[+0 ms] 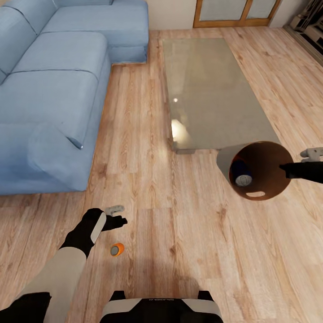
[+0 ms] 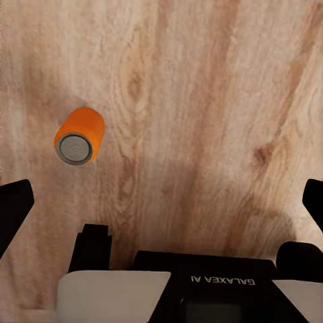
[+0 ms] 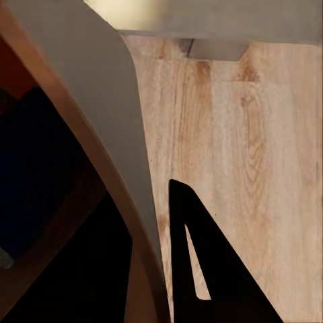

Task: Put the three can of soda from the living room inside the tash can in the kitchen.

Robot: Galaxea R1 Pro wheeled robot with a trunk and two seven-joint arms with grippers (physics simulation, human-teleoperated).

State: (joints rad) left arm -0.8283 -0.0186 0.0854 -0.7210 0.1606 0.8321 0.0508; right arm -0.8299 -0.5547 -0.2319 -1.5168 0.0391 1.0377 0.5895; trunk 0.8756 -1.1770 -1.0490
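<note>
Nearest you: small orange soda can with silver top (image 1: 117, 249) lying on light wood floor (image 1: 179, 251), just below your left gripper (image 1: 117, 216), fingers spread wide, holding nothing. Right gripper (image 1: 287, 168) pinches rim of tapered tan wooden bin (image 1: 264, 150) (tilted toward you); dark blue can (image 1: 241, 172) inside, orange behind. Beyond: glass-topped low surface (image 1: 211, 89), blue sofa (image 1: 54, 89).

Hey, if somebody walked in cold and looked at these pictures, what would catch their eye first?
Probably the wooden trash can held tipped in the air by the right gripper clamped on its rim, with a dark blue soda can and a bit of orange showing inside. Next, the lone orange soda can on the wood floor just under the open left gripper. Behind them sit the big blue sofa and the glass-topped table.
</note>
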